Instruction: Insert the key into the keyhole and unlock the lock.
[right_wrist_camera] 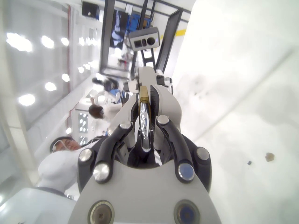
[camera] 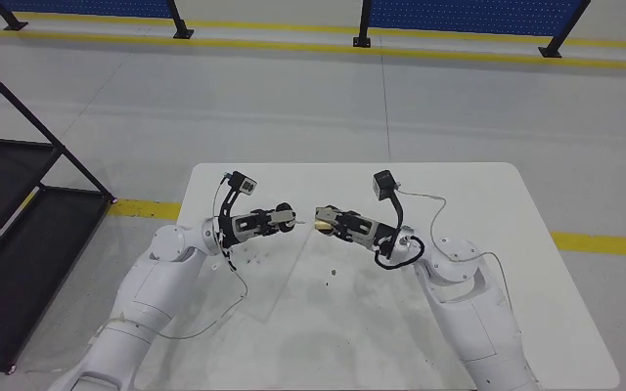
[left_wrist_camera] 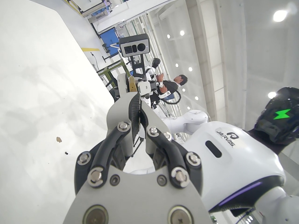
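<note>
Over the middle of the white table point(camera: 469, 293) the two grippers face each other, tip to tip. My right gripper point(camera: 319, 217) point(right_wrist_camera: 146, 89) is shut on the padlock point(right_wrist_camera: 144, 99), whose brass body points outward and whose chrome shackle point(right_wrist_camera: 144, 129) lies back between the fingers. My left gripper point(camera: 291, 217) point(left_wrist_camera: 137, 96) is shut on the thin key point(camera: 304, 223), whose tip reaches toward the lock. In the left wrist view the brass lock point(left_wrist_camera: 132, 83) sits just past my fingertips. Whether the key is inside the keyhole is hidden.
A small brown crumb point(left_wrist_camera: 58, 139) point(right_wrist_camera: 269, 156) and a dark speck point(left_wrist_camera: 66, 153) lie on the table below the grippers. A black shelf rack point(camera: 39, 225) stands off the table's left side. The table's right half point(camera: 509, 225) is bare.
</note>
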You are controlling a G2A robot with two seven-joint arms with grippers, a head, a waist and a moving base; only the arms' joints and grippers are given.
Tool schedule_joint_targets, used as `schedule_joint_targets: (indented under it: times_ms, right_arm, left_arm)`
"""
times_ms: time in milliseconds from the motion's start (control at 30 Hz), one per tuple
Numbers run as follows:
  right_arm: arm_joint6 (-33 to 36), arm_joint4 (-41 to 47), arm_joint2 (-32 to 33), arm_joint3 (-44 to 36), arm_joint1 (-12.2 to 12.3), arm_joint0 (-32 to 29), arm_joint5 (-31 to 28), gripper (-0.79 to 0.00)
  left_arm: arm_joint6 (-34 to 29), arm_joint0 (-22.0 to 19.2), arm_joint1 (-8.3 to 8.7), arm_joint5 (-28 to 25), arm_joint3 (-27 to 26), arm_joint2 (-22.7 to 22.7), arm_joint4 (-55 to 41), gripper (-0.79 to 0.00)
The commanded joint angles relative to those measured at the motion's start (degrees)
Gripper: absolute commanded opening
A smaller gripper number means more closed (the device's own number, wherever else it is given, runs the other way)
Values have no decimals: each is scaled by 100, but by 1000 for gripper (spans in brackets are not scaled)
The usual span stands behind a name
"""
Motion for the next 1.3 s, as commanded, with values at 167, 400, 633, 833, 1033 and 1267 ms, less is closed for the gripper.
schedule_joint_targets:
  times_ms: [167,400,633,833,1033,1267]
  right_arm:
    - [-232,-11,-43,-72,24,-83,94,-785]
    - [-236,-13,-82,-97,56,-94,125,-785]
    - [-349,-219,-139,-153,92,-112,194,-785]
    - [-424,-274,-188,-184,113,-136,214,-785]
    - [-463,-274,-221,-203,134,-144,225,-785]
    - [-479,-260,-247,-242,159,-156,220,-785]
  left_arm:
    - [312,82,7,-66,-160,-36,382,-785]
    - [476,110,0,-59,-195,-11,573,-785]
    - [626,125,-4,-131,-229,-10,740,-785]
    - [720,134,-10,-172,-250,11,855,-785]
    - [782,145,-12,-196,-269,16,912,-785]
    - [839,162,-13,-201,-289,20,963,-785]
